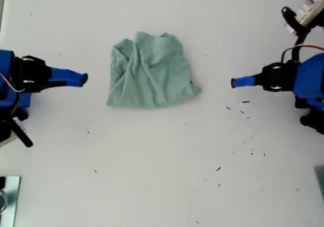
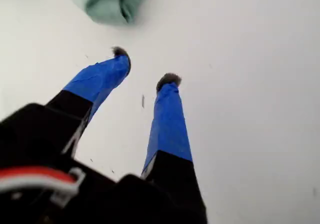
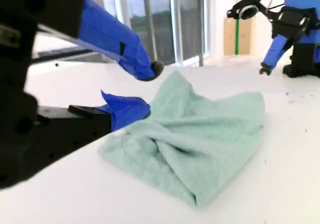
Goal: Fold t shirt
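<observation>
The crumpled pale sage-green cotton t-shirt (image 1: 151,71) lies mid-desk. My first gripper (image 1: 234,82) waits at its 3 o'clock, jaws apart, empty. My second gripper (image 1: 83,78), at 9 o'clock, gapes empty too.

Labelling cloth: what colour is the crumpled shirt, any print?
Pale sage-green crumpled cotton t-shirt, plain; exterior view shows it best.

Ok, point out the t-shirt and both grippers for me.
t-shirt (image 1: 151,72), exterior view, middle of the cloth.
my first gripper (image 2: 145,70), first wrist view, between the open tips.
my second gripper (image 3: 148,90), second wrist view, between the open tips.
</observation>
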